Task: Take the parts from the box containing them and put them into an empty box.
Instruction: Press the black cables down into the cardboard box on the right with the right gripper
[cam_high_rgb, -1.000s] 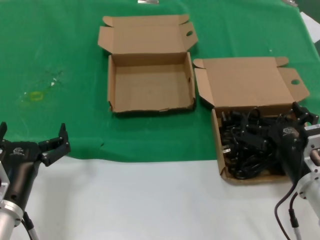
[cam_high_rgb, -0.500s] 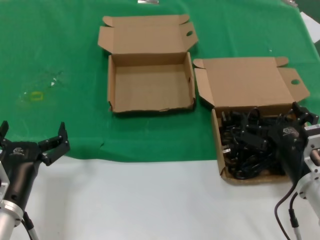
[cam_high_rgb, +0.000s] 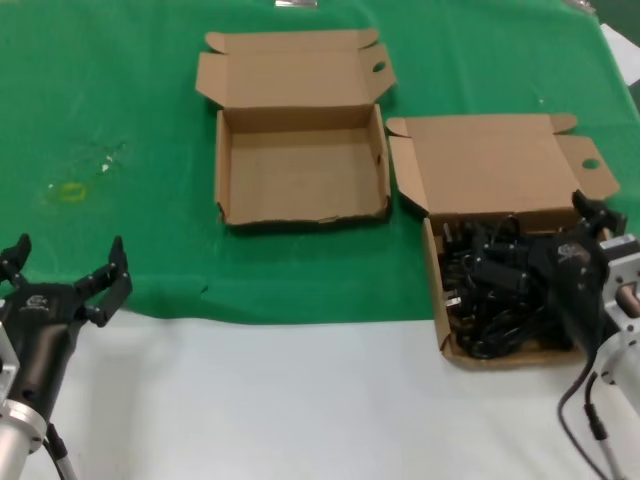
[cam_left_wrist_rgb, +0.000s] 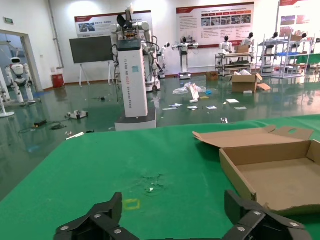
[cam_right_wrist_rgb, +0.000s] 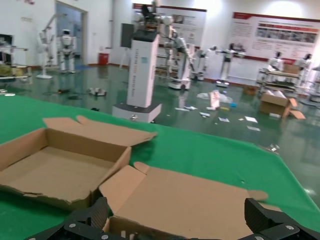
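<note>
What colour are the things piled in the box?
Black: the parts in the brown box show best in the head view.

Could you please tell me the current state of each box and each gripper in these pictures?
Box with parts: lid open and folded back, full of black parts.
Empty box: lid open and folded back, nothing inside.
Right gripper: open, over the right side of the box with parts.
Left gripper: open, holding nothing, at the near left by the green cloth's edge.
</note>
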